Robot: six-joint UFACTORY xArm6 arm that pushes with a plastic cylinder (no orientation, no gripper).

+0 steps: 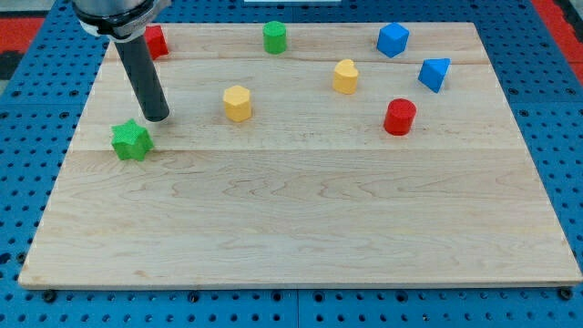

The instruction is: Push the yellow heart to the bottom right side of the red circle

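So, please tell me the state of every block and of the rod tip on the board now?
my tip: on board, just above green star
green star: flat, view's left
yellow hexagon: free
yellow heart: untouched, upper left of red circle
red circle: free
green cylinder: top edge
blue cube: free
blue triangle: free
red block: partly hidden

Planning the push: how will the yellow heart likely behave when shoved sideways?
The yellow heart sits squat and flat-based, so it probably slides rather than tips. Its lobed outline may make it rotate off-centre. The smooth wooden board suggests little drag. My tip is far left.
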